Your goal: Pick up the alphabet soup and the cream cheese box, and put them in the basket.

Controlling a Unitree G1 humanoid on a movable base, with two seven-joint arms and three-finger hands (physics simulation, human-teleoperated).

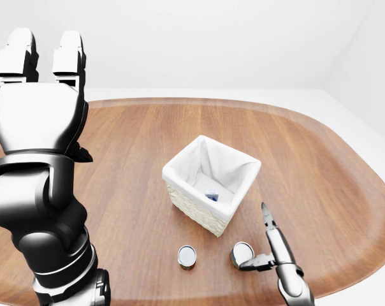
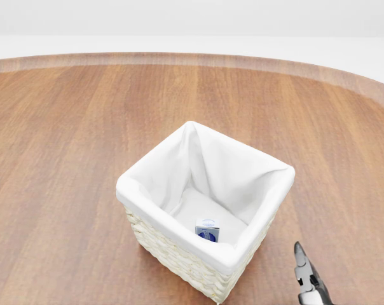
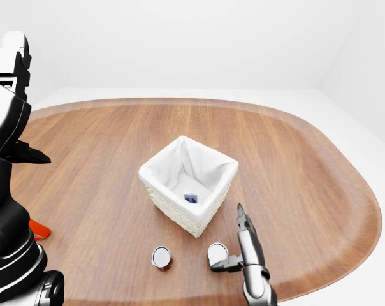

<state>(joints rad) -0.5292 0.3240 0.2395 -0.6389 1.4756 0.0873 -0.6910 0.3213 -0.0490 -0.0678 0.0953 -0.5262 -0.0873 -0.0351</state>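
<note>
I see the cream cheese box [image 2: 207, 230] inside the basket [image 1: 180, 199], my right hand [image 1: 259, 255] spread beside one soup can [image 1: 241, 254] on the counter [image 1: 320, 166], left hand [image 1: 39, 83] raised, fingers open.

Left hand [image 1: 43, 60] raised, fingers open; right hand [image 1: 269, 245] low, fingers spread.
</note>
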